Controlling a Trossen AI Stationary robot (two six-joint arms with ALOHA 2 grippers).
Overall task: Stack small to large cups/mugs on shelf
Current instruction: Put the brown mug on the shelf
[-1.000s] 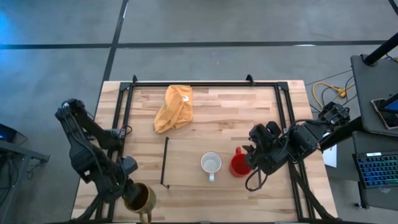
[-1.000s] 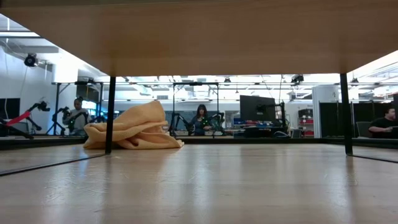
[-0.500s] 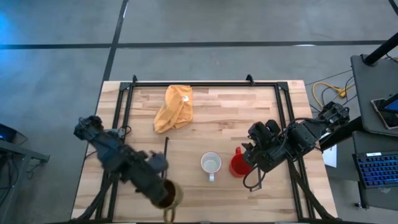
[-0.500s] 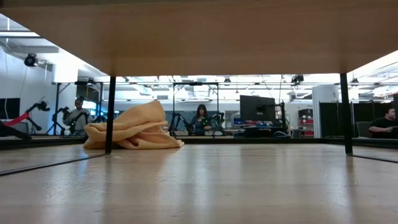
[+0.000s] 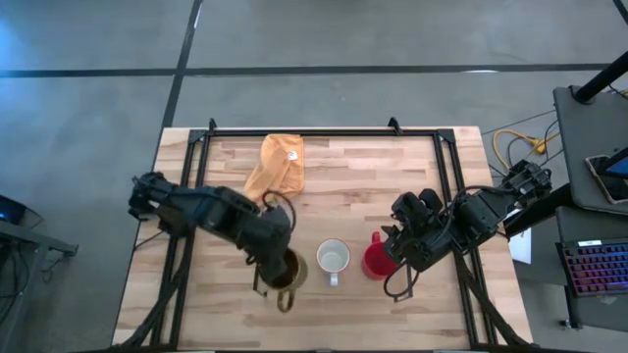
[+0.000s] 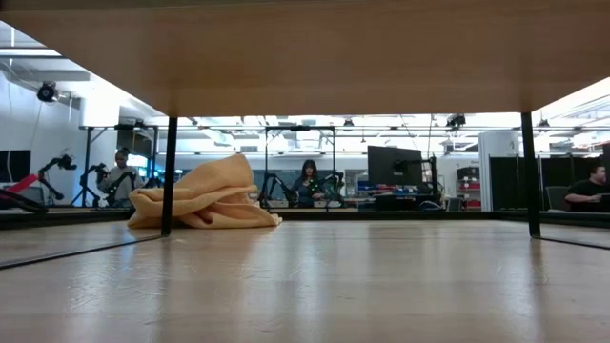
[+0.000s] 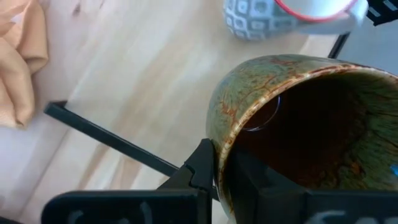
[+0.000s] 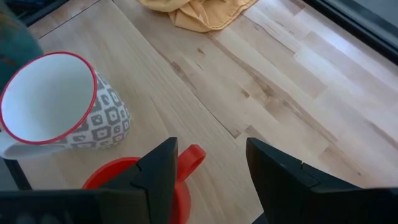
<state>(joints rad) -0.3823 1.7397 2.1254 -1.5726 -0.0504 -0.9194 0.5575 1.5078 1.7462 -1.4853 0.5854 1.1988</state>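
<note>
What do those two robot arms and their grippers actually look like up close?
Both arms are dark, nearly black, built of chunky jointed segments with black cables looping alongside. The left gripper and right gripper each end in two flat, angular black fingers. No markings are readable.

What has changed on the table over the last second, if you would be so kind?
The left tool, shut on the brown-gold mug, has carried it from the table's near left corner in to the shelf's left end, beside the white mug. The right tool has stayed open by the red mug. The white mug, the red mug and the yellow-orange cloth have not moved.
</note>
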